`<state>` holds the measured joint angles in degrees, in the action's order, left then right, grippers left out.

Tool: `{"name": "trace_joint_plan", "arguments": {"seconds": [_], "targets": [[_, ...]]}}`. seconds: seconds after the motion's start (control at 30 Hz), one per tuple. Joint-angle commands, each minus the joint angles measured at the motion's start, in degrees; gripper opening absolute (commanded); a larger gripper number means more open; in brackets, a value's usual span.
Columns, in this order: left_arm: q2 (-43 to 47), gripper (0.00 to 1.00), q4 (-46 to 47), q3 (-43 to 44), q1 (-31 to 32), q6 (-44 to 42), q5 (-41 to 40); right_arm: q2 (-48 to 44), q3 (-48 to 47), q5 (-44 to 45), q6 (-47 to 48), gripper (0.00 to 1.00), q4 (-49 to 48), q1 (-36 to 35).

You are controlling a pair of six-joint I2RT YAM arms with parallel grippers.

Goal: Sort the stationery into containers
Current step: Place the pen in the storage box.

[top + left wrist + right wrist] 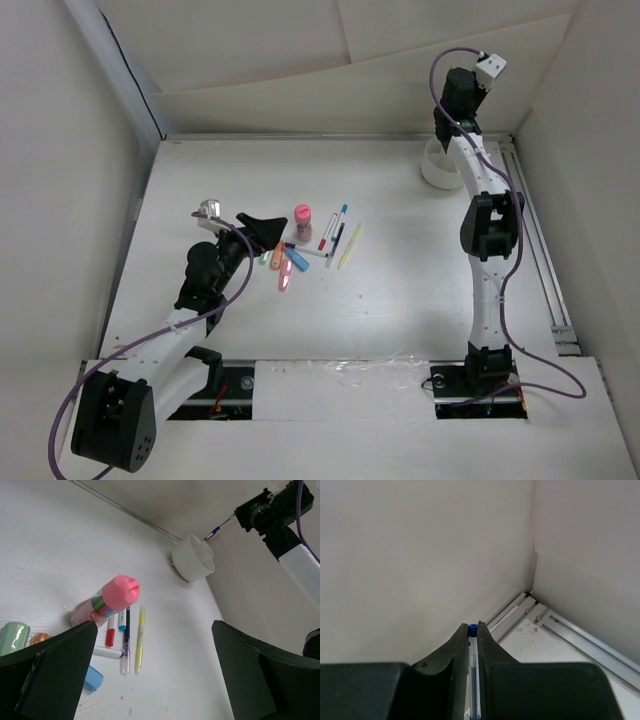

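My left gripper (258, 225) is open and empty, high over the table beside the stationery; in the left wrist view its midpoint (155, 680) is over bare table. A pink capped bottle (302, 220) (112, 600) stands in the middle. Thin pens (335, 232) and a yellow pen (349, 245) (140, 640) lie right of it. Blue (296, 260), orange (277, 255), pink (285, 277) and green (14, 636) highlighters lie by the left fingers. My right gripper (473, 626) (239, 514) is shut on a blue-tipped pen (472, 650) (216, 530), held high above the round white divided cup (438, 165) (192, 557).
White walls enclose the table on the far, left and right sides. A metal rail (545, 250) runs along the right edge, and its corner shows in the right wrist view (545, 620). The right arm (485, 230) stands tall near the right side.
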<state>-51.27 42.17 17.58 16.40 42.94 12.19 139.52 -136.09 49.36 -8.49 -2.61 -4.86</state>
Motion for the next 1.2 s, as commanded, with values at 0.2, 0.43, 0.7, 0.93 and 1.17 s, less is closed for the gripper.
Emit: {"name": "trace_joint_plan", "arguments": {"seconds": [0.2,0.43,0.7,0.93,1.17], "targets": [[0.2,1.0,4.0,-0.3,0.0,-0.5,-0.3,5.1,-4.8,-2.3,4.2,0.0,-6.6,-1.3],[0.2,1.0,4.5,-0.3,0.0,-0.5,-0.3,6.3,-3.5,-2.3,5.8,0.0,-7.8,-2.3],[-0.3,1.0,5.5,-0.3,0.0,-0.5,0.2,-2.7,10.5,-1.7,6.4,0.5,-13.0,-3.5],[1.2,1.0,5.6,-0.3,0.0,-0.5,0.7,-14.6,20.1,-3.5,5.9,0.71,-12.2,-4.5],[1.2,1.0,2.2,0.3,0.0,-0.5,0.7,-29.8,31.5,-24.2,-3.2,0.35,4.3,-10.0]]}}
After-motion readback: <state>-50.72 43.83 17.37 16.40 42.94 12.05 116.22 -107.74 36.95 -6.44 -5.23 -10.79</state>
